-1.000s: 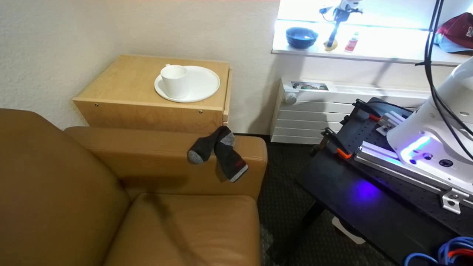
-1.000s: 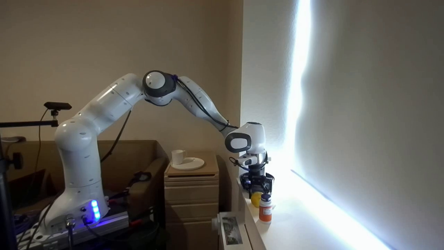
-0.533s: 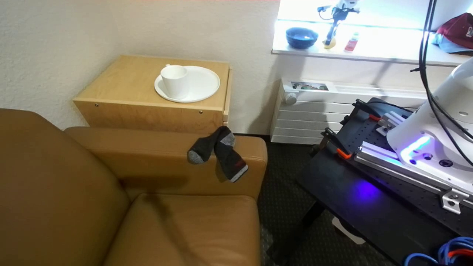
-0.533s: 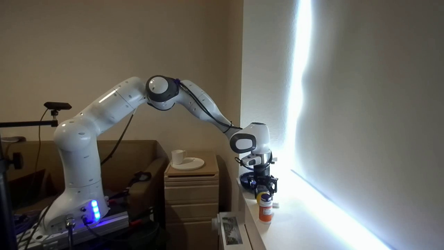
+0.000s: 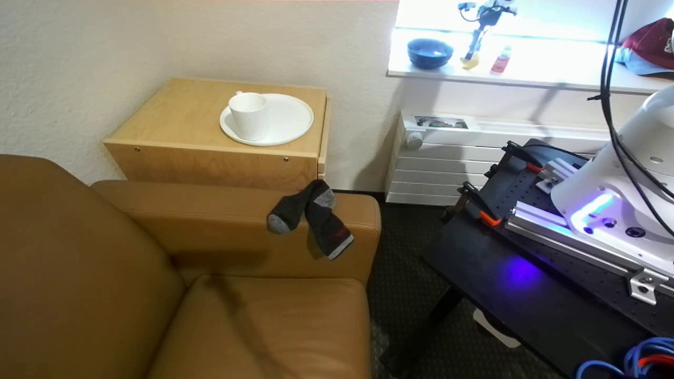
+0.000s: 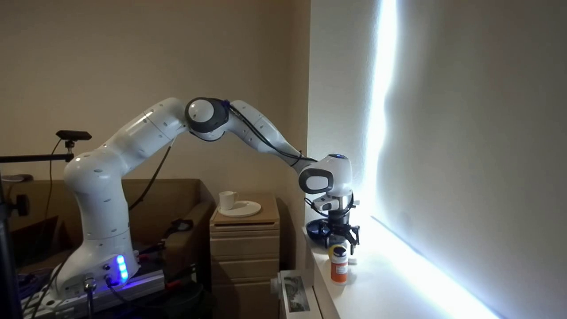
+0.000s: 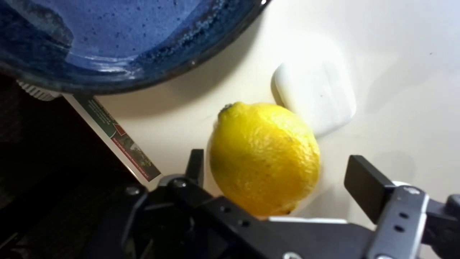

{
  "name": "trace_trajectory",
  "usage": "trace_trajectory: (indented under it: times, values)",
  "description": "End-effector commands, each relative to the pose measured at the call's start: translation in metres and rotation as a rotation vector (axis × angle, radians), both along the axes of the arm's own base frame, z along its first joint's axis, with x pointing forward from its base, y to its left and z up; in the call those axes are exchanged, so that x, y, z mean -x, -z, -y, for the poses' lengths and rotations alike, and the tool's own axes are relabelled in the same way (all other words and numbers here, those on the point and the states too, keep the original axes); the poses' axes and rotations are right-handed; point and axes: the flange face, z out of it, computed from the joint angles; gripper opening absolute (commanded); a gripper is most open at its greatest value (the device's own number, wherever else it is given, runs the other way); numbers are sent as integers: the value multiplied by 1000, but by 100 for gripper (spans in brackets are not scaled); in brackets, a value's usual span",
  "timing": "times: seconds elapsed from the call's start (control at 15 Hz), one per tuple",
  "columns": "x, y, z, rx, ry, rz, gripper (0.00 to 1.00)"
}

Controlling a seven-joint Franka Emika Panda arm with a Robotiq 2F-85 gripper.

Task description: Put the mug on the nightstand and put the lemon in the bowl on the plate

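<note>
The bright yellow lemon (image 7: pixel 264 158) lies on the windowsill between the two fingers of my gripper (image 7: pixel 278 160). In the wrist view the jaws stand open: the left finger (image 7: pixel 196 163) is close beside the lemon, and a wider gap separates it from the right one. From outside, my gripper (image 6: pixel 340 247) points down over the sill, with the lemon (image 5: pixel 470 62) below it. The dark blue bowl (image 5: pixel 429 54) rests near the lemon on the sill. On the nightstand (image 5: pixel 179 116) lies the white plate (image 5: pixel 289 123), and the white mug (image 5: pixel 248 117) stands upright on its left part.
A white, orange-labelled bottle (image 6: pixel 339 268) stands close to the lemon on the sill and partly hides it. A small white block (image 7: pixel 320 99) lies beside the lemon. Further along is a red cap (image 5: pixel 653 45). Below sits a radiator (image 5: pixel 447 173); socks (image 5: pixel 316 210) drape the sofa arm.
My gripper has shifted toward the window side and its fingers look wider apart. The lemon has moved slightly the same way and is now partly behind the bottle. Mug, plate and bowl are unmoved.
</note>
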Motion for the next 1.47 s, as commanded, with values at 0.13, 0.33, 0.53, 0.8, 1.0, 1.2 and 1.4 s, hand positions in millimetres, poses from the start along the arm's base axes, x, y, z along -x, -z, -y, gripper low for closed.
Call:
trace_trajectory:
  times: [0.13,0.33,0.53,0.8,1.0,1.2,1.4]
  values:
    - [25,-70,5,-42,-186,49,100]
    - [61,-114,-7,-65,-349,49,100]
    - [78,-132,-48,-127,-501,66,100]
    - [106,-140,-86,-200,-711,50,100]
    - [92,-137,-83,-188,-676,51,100]
    - [62,-126,-128,-203,-840,35,100]
    - [34,-125,-201,-187,-994,-31,100]
